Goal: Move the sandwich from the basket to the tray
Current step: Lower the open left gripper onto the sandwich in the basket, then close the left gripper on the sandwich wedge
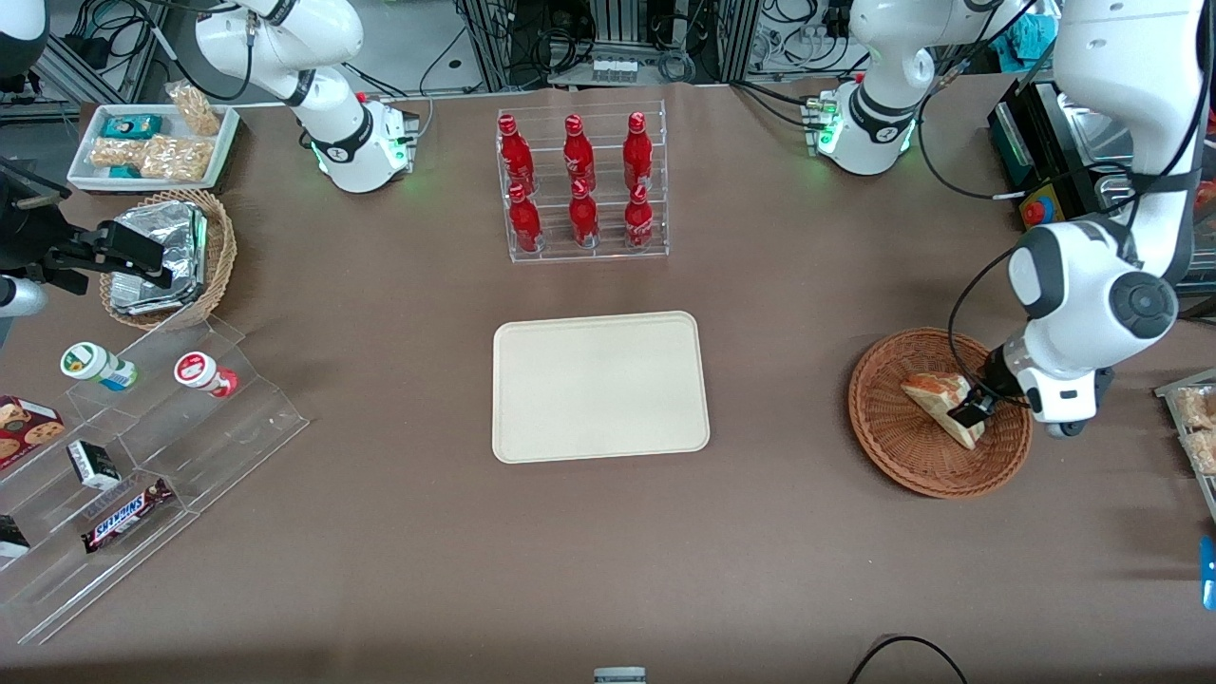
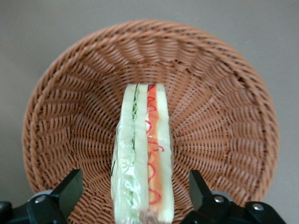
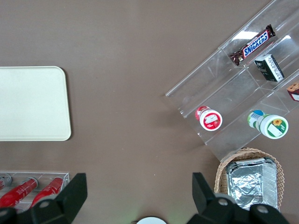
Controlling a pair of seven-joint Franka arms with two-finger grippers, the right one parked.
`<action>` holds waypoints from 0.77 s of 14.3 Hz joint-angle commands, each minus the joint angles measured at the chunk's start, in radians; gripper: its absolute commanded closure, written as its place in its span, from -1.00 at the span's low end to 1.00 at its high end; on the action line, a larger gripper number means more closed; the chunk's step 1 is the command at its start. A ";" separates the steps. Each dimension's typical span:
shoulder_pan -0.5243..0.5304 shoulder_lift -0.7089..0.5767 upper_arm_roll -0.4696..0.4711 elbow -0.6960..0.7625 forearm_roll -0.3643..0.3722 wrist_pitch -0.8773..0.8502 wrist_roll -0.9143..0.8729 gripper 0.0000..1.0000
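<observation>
The brown cloth-covered surface (image 1: pixel 380 532) carries everything, and near its middle lies the flat cream-beige rectangular tray (image 1: pixel 600 388), bare, which is where the food should end up. Toward the working arm's end of the surface, well apart from that tray, sits the wide, shallow reddish-brown wicker basket (image 1: pixel 893 446), its low wall leaving the contents easy to reach from above.

Inside the basket rests the small triangular sandwich of pale white bread with orange-red and green filling (image 2: pixel 143 158), standing on edge so that its layered cut face looks up at the wrist camera. That posture presents two flat bread faces, one to each finger, which seems to be why the arm has lined up along the wedge.

The left arm's two-finger tool (image 2: pixel 135 196) is low over the basket, straddling the sandwich. Its black fingers (image 2: pixel 71 187) are spread, with a gap showing between each pad and the bread, so nothing is gripped. The pick-up is judged only about to start: closing, lifting and carrying to the tray remain.
</observation>
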 commanded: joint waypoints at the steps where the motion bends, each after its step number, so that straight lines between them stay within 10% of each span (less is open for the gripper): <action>1: -0.009 0.028 0.000 -0.002 -0.004 0.021 -0.044 -0.63; 3: -0.012 0.030 -0.001 -0.001 -0.003 0.009 -0.068 0.57; 4: -0.020 0.024 -0.001 0.005 -0.003 0.004 -0.062 0.80; 11: -0.138 -0.036 -0.007 0.151 0.011 -0.312 0.213 1.00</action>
